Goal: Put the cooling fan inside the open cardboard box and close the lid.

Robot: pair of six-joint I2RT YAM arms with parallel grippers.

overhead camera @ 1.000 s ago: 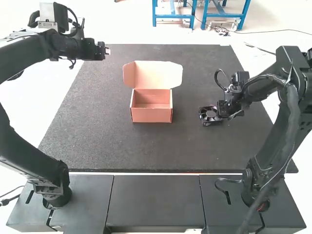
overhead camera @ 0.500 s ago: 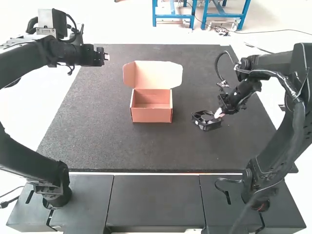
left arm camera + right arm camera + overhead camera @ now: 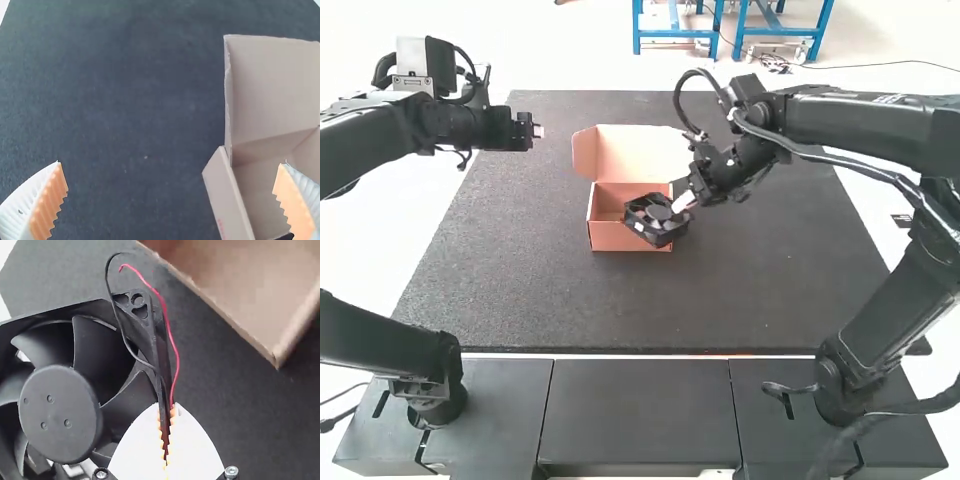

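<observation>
Fan (image 3: 653,219) hangs tilted at front right corner of open cardboard box (image 3: 618,236), over the rim. Right gripper (image 3: 681,207) grips its frame edge, jaws clamped tight on it. Red and black wires (image 3: 159,335) run along the frame. Lid (image 3: 632,153) stands up at back. Left gripper (image 3: 534,130) hovers over black mat (image 3: 500,250) left of box, jaws wide apart.

Left pincer (image 3: 170,205) agape, right pincer (image 3: 165,442) clenched.

Black mat (image 3: 520,250), open cardboard box (image 3: 608,235) standing near its middle
</observation>
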